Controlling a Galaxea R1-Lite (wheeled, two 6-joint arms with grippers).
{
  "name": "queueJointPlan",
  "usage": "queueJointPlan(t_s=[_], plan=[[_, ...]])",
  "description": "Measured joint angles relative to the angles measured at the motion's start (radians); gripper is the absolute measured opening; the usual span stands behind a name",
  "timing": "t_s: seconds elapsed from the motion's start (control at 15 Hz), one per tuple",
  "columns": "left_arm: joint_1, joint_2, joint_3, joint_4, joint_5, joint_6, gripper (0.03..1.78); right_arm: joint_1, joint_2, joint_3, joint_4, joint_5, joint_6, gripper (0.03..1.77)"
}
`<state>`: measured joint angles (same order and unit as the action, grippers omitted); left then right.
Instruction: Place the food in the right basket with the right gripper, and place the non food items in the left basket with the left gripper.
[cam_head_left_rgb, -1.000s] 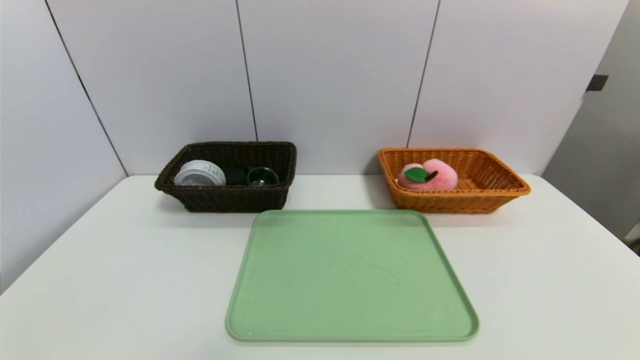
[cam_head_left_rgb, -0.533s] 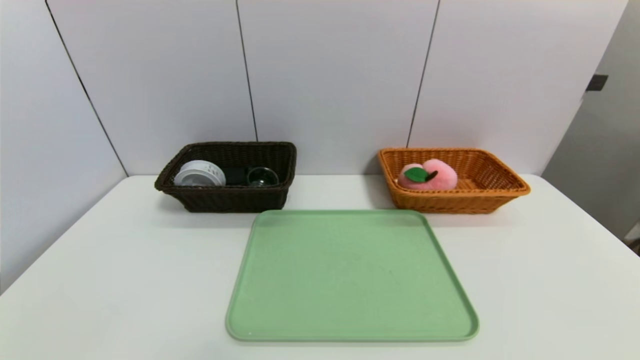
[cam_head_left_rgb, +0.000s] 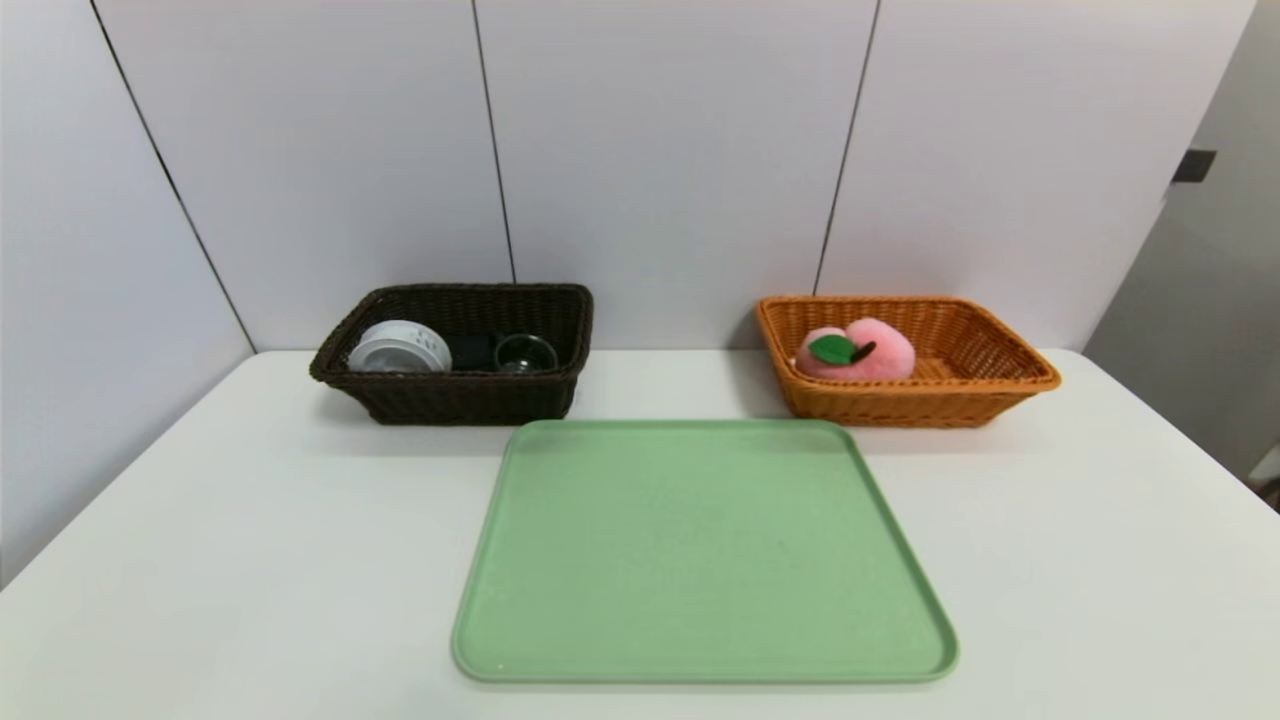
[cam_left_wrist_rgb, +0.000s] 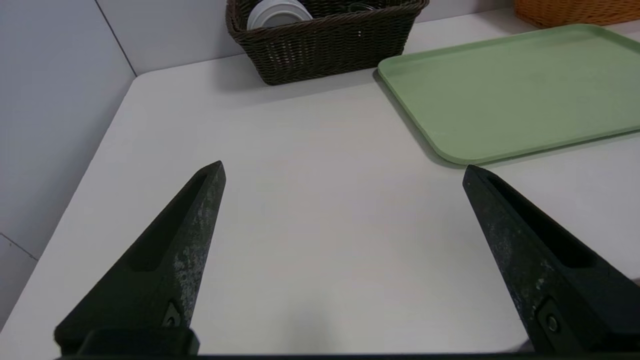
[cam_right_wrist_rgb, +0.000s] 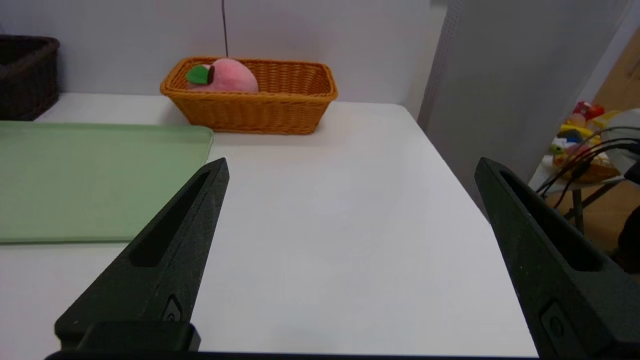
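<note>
The pink plush peach (cam_head_left_rgb: 857, 350) (cam_right_wrist_rgb: 222, 75) lies inside the orange basket (cam_head_left_rgb: 990, 385) (cam_right_wrist_rgb: 280, 112) at the back right. The dark brown basket (cam_head_left_rgb: 460, 398) (cam_left_wrist_rgb: 330, 47) at the back left holds the white round container (cam_head_left_rgb: 400, 347) (cam_left_wrist_rgb: 276, 11), the black pouch (cam_head_left_rgb: 472, 350) and the clear glass cup (cam_head_left_rgb: 525, 353). Neither arm shows in the head view. My left gripper (cam_left_wrist_rgb: 342, 170) hangs open over bare table near the front left. My right gripper (cam_right_wrist_rgb: 350, 167) hangs open over bare table near the front right. Nothing is between either pair of fingers.
A flat green tray (cam_head_left_rgb: 700, 660) (cam_left_wrist_rgb: 500, 85) (cam_right_wrist_rgb: 75, 175) lies mid-table in front of both baskets, with nothing on it. White wall panels stand behind the baskets. The table's right edge (cam_right_wrist_rgb: 450, 165) drops off beside my right gripper, with clutter (cam_right_wrist_rgb: 585, 140) beyond.
</note>
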<state>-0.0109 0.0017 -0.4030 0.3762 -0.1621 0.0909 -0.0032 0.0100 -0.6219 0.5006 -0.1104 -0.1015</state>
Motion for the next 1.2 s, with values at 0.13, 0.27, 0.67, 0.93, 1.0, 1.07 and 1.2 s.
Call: queueJointPlan(t_s=[0.13,0.27,0.67,0.93,1.0,1.07,1.2], plan=[[0.000,0.000,0.102,-0.096,0.027,0.000,1.69,0.000,-0.008,0.117,-0.123,-0.003,-0.001,1.69],[0.000,0.000,0.198,-0.167,0.036,0.000,1.69,0.000,-0.011,0.246,-0.249,-0.004,-0.011,1.69],[0.000,-0.001,0.323,-0.260,0.038,-0.044,1.69,0.000,-0.011,0.581,-0.592,-0.031,-0.044,1.69],[0.000,-0.001,0.330,-0.260,0.106,-0.067,1.69,0.000,-0.011,0.612,-0.595,0.086,-0.040,1.69],[0.000,-0.001,0.333,-0.260,0.129,-0.066,1.69,0.000,-0.011,0.618,-0.565,0.119,-0.037,1.69],[0.000,-0.001,0.335,-0.260,0.135,-0.066,1.69,0.000,-0.011,0.620,-0.541,0.132,-0.037,1.69],[0.000,-0.001,0.351,-0.264,0.156,-0.067,1.69,0.000,-0.011,0.621,-0.501,0.137,-0.040,1.69]])
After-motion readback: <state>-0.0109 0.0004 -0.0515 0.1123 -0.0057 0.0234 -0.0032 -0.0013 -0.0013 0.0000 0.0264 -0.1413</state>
